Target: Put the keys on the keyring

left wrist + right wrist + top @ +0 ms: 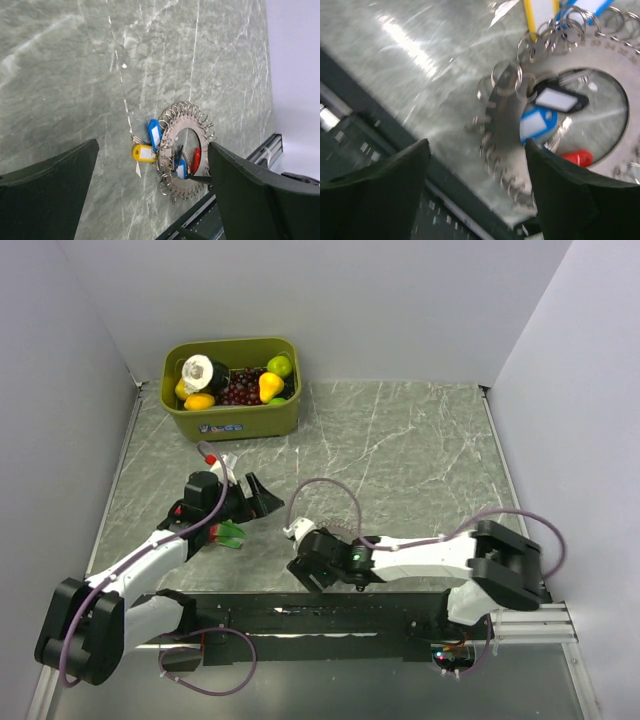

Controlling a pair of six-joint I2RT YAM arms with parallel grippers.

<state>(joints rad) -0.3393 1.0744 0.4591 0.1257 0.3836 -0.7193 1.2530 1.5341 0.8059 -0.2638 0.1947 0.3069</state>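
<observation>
— Whereabouts of the keyring (496,120)?
— Flat on the table (60,60), just ahead of the right gripper (476,150), rim lined up between its spread fingers. Nothing clamped. Keys (559,100) in yellow, blue, red and black at and inside the rim; attached or loose, hard to tell.
— And the left gripper (152,145)?
— Spread wide too, empty, further back, facing the ring.
— Risks?
— Probably shoving the ring toward the dark rail (365,140), snagging small loops on a fingertip, or scattering keys by closing off-centre.
</observation>
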